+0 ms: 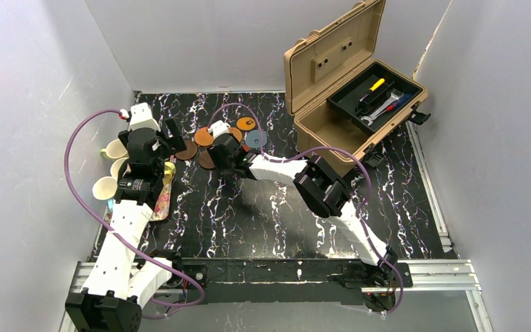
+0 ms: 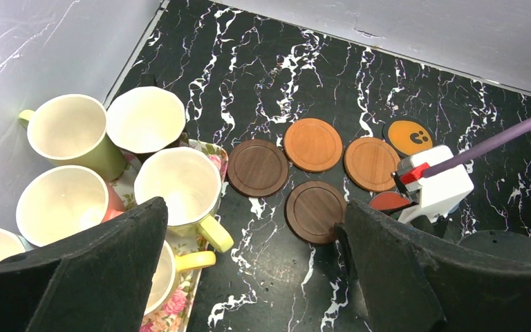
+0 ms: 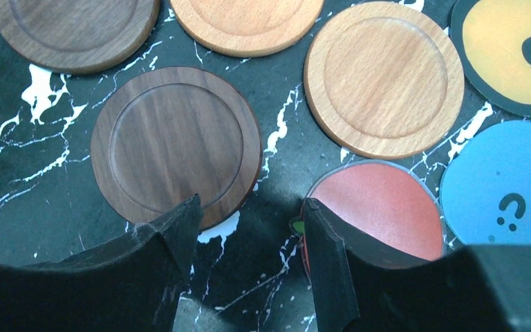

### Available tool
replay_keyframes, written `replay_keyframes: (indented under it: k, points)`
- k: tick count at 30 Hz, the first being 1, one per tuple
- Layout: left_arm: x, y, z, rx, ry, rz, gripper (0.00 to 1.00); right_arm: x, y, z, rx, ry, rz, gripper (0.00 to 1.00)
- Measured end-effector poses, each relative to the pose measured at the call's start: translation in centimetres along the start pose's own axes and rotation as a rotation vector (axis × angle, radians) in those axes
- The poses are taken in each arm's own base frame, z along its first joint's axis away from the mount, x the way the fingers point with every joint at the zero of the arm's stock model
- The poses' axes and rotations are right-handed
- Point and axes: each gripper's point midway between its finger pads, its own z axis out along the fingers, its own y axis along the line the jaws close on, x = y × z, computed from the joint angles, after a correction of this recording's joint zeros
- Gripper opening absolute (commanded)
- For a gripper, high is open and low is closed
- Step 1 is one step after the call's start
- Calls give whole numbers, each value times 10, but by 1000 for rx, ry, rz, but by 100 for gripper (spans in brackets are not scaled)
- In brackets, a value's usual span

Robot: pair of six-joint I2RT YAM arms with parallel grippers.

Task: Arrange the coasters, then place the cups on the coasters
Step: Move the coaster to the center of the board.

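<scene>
Seven coasters (image 3: 384, 76) lie flat on the desk (image 3: 14, 173) (thin, stiff, light, I'd judge), so my right hand (image 3: 250, 211), fingers spread and empty, should pinch the dark one (image 3: 173, 145) by its rim.

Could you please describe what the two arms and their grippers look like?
Both the left arm and right arm have white shells with black joints, and a purple cable loops along each. The left gripper and right gripper carry broad, matte black wedge-shaped fingers.
</scene>
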Motion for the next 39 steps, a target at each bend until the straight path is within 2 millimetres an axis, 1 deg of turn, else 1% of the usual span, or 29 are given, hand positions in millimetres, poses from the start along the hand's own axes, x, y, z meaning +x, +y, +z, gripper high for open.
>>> replay_keyframes:
  k: [4,8,14,19,24,29,31,33,36,39]
  points:
    - [1,0,1,1,3,1,98,8,-1,-10,-7,12,-7,61]
    - [3,-1,3,-1,11,3,98,21,-9,-30,2,26,-16,61]
    - [7,-1,6,-1,25,8,98,54,-27,-78,27,78,-29,60]
    - [8,-2,7,3,31,7,98,83,-50,-120,77,130,-20,60]
    - [14,-6,11,15,51,4,98,110,-77,-161,158,182,-1,61]
    - [17,-8,13,21,64,1,98,128,-100,-189,237,228,-7,63]
    - [17,-8,13,23,65,-1,98,129,-107,-196,259,237,-7,63]
    - [17,-9,13,26,65,-1,98,127,-112,-203,273,238,-9,64]
    - [18,-10,13,31,66,-1,98,115,-113,-210,269,210,1,71]
    - [18,-11,13,36,68,-1,98,101,-107,-215,229,182,9,77]
